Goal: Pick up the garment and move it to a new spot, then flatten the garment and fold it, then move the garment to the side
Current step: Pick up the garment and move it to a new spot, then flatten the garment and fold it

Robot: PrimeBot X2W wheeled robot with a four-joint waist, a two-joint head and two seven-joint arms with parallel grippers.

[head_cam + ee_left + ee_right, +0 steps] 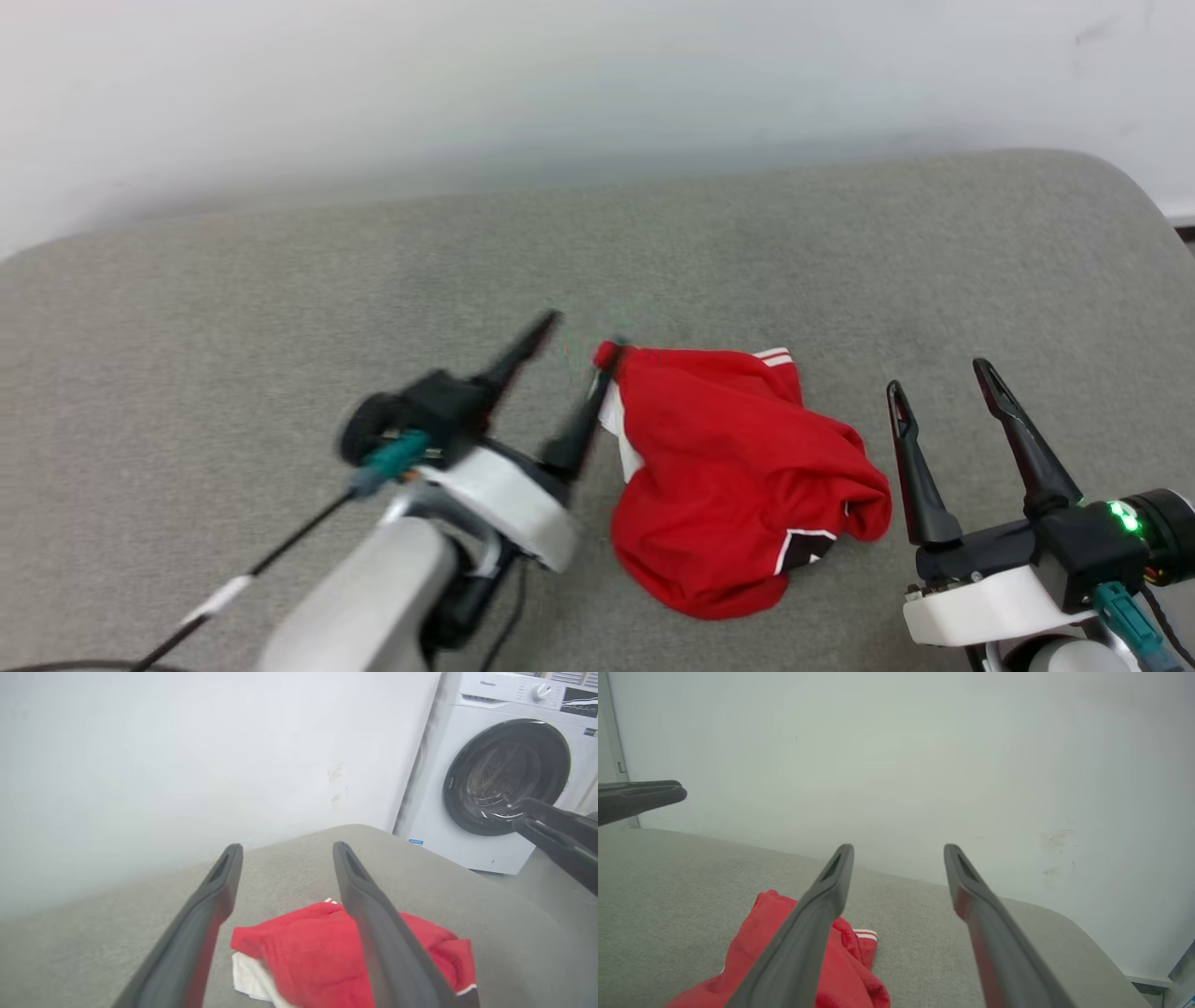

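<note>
Garment (738,476): crumpled heap; we judge flattening, folding and side-move outstanding. Left gripper (579,341), at garment's left edge: jaws wide, empty. Right gripper (941,378), right of garment: likewise.

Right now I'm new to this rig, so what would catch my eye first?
A crumpled red garment lies bunched mid-way on the grey padded surface. The left hand stands open by its far-left corner, the right hand open off to its right. A white washing machine stands beyond the surface.
</note>
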